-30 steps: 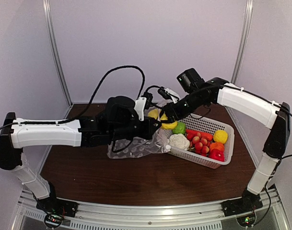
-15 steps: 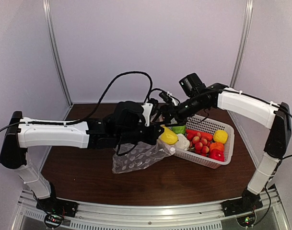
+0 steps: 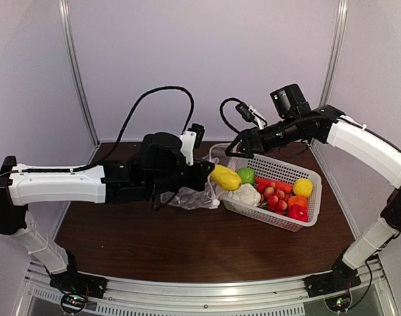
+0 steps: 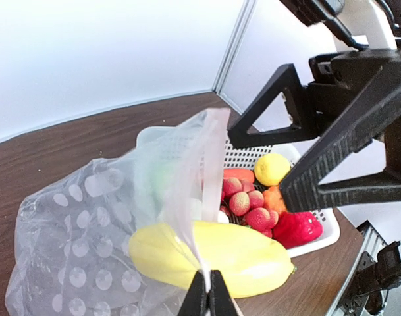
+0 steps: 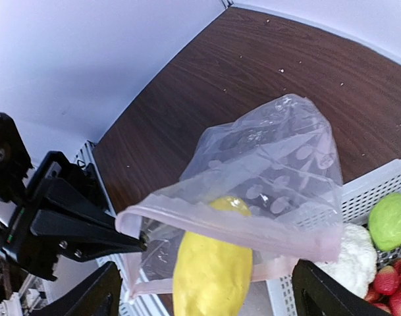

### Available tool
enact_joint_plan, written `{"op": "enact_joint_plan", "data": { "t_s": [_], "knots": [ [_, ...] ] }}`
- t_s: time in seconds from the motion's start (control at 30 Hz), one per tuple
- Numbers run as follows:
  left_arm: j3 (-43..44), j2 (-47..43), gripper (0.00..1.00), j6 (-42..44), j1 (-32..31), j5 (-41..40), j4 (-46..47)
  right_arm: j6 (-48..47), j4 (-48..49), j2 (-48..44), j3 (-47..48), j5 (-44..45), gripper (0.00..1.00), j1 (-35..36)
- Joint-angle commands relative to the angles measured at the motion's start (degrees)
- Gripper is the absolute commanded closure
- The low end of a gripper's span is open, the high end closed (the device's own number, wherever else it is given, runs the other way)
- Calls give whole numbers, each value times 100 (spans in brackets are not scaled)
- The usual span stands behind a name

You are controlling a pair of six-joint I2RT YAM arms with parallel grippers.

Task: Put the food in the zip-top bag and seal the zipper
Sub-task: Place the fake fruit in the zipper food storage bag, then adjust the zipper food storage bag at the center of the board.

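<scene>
My left gripper (image 3: 211, 176) is shut on the mouth edge of the clear dotted zip-top bag (image 3: 190, 197), holding it up beside the basket; its fingertips (image 4: 209, 293) pinch the film. A long yellow piece (image 3: 225, 178) lies half inside the open mouth, its tip sticking out (image 5: 213, 270). The pale pink zipper (image 5: 233, 225) arches over it. My right gripper (image 3: 235, 149) is open and empty, just above and behind the bag mouth; its fingers (image 5: 101, 296) are spread wide. Lime (image 3: 246, 175), cauliflower (image 3: 246, 195), strawberries (image 3: 274, 196), lemon (image 3: 303, 187) and red pepper (image 3: 297, 212) lie in the basket.
The white mesh basket (image 3: 299, 224) stands right of centre, its left end touching the bag. An orange piece (image 3: 296, 201) and a red-orange piece (image 3: 269, 182) are also in it. Brown tabletop lies in front and to the left; enclosure walls close the back.
My right gripper has let go of the yellow piece and drawn back up and to the right. The piece now lies in the bag mouth. My left arm has shifted the bag slightly.
</scene>
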Motion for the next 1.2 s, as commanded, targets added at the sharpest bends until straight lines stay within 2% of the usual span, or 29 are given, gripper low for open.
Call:
{"op": "enact_joint_plan", "data": {
  "t_s": [0.0, 0.07, 0.17, 0.33, 0.43, 0.5, 0.6, 0.83, 0.87, 0.97, 1.0, 1.1, 1.17],
  "knots": [
    [-188, -341, 100, 299, 29, -345, 464, -780, -137, -398, -374, 718, 11, -29],
    [-505, -266, 100, 256, 120, -498, 685, -856, -36, -597, -600, 762, 11, -28],
    [-700, -98, 100, -54, 318, 84, 942, -843, -44, -594, -682, 759, 16, -21],
    [-696, -87, 100, -222, 321, 568, 1335, -634, 177, -308, -886, 838, 24, 1],
    [-637, -111, 100, -270, 321, 574, 1304, -590, 296, -14, -836, 713, 37, 55],
    [-625, -130, 100, -311, 323, 581, 1261, -533, 374, 153, -741, 643, 40, 62],
    [-641, -194, 100, -388, 323, 594, 1255, -479, 386, 399, -537, 539, 57, 138],
    [-611, -249, 100, -469, 327, 737, 1248, -439, 419, 710, -132, 796, 68, 243],
    [-614, -246, 100, -469, 326, 731, 1249, -461, 390, 767, -71, 836, 72, 237],
    [-644, -245, 100, -476, 323, 706, 1252, -486, 350, 876, -2, 887, 95, 241],
    [-656, -255, 100, -488, 321, 680, 1244, -493, 313, 898, -4, 921, 100, 248],
    [-682, -249, 100, -608, 321, 237, 1109, -708, -155, 798, 161, 897, 100, 245],
    [-454, 5, 100, -501, 326, -331, 787, -1074, -1015, 803, 741, 764, 100, 247]
  ]
}}
